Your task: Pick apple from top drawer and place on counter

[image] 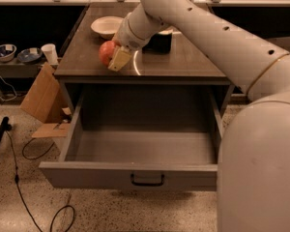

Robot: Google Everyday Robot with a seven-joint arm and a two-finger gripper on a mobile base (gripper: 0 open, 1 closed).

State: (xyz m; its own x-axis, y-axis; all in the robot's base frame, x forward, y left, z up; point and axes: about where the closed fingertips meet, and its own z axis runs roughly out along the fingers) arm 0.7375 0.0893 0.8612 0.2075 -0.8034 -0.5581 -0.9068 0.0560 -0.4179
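Note:
The red apple [106, 52] is held in my gripper [114, 56], just above or on the left part of the dark wood-grain counter [183, 62]. The yellowish fingers [119, 59] are closed on the apple's right side. Whether the apple touches the counter I cannot tell. The top drawer [135, 144] is pulled wide open below, and its grey box shows nothing inside. Its dark bail handle [147, 180] is at the centre of the front panel.
A white bowl [106, 26] stands at the counter's back left, and a dark object [159, 42] sits behind my arm. Cardboard [41, 98] leans left of the cabinet, with cables [19, 178] on the floor. A cup [50, 53] and bowls [4, 52] stand on a low shelf at the left.

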